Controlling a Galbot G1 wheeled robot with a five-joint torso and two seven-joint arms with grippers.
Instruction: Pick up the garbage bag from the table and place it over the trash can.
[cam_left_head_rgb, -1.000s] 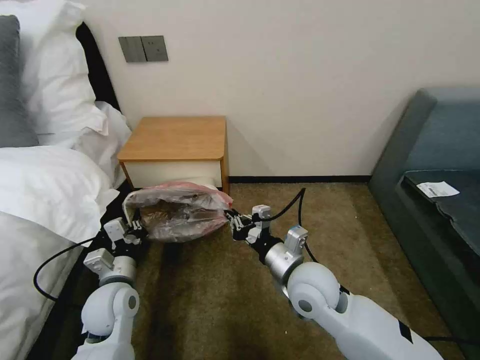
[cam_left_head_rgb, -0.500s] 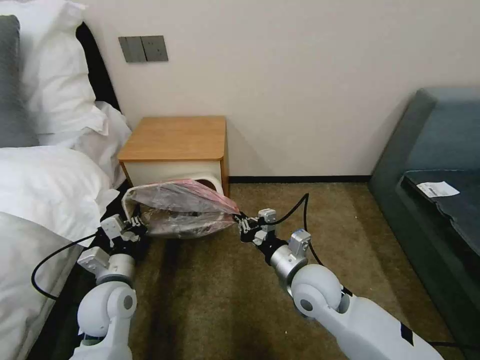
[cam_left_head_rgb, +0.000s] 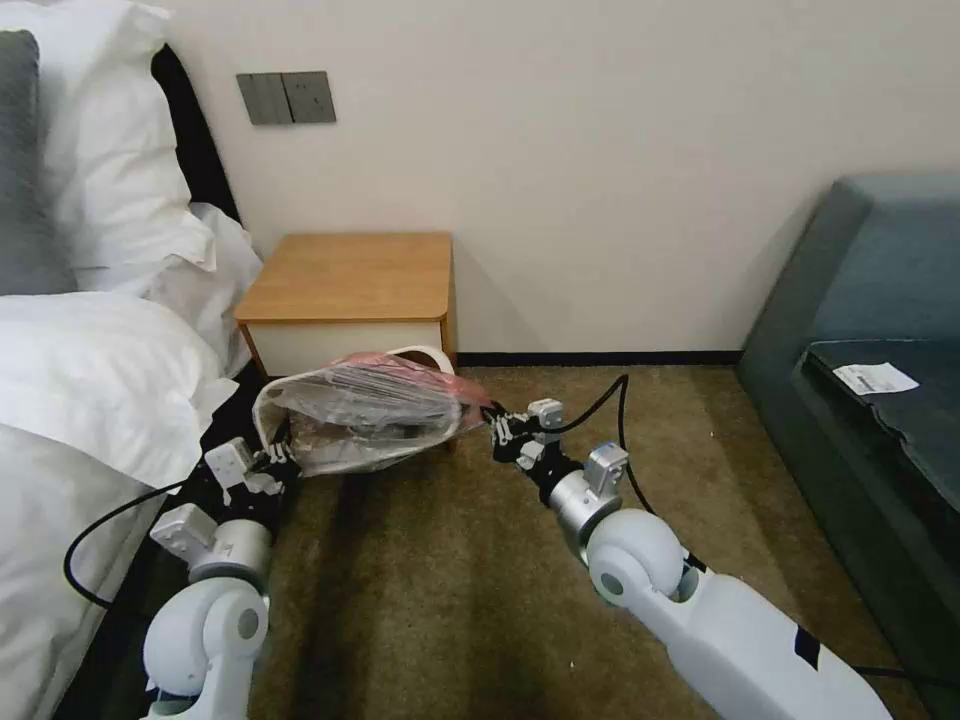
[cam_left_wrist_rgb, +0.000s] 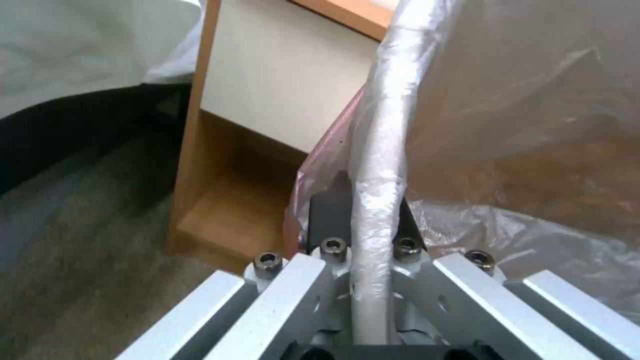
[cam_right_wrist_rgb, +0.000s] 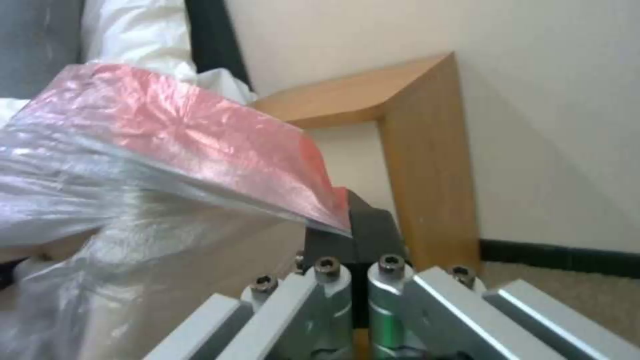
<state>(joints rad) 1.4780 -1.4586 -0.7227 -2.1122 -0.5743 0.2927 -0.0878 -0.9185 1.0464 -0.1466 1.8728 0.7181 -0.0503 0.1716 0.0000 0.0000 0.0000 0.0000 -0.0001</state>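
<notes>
Both arms have carried the garbage bag (cam_left_head_rgb: 365, 415) forward, so its mouth now drapes over the trash can (cam_left_head_rgb: 425, 356) on the carpet (cam_left_head_rgb: 450, 560) by the nightstand's front edge; fitting looks nearly begun. The left gripper (cam_left_head_rgb: 280, 457) is clamped on bag and rim together, and the right gripper (cam_left_head_rgb: 497, 419) pinches the pink-red edge taut. Beyond, the nightstand (cam_left_head_rgb: 350, 275) and bed (cam_left_head_rgb: 90, 360) crowd the far rim.

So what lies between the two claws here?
In the head view, the garbage bag stretches between left claw and right claw, draped over the trash can.
</notes>
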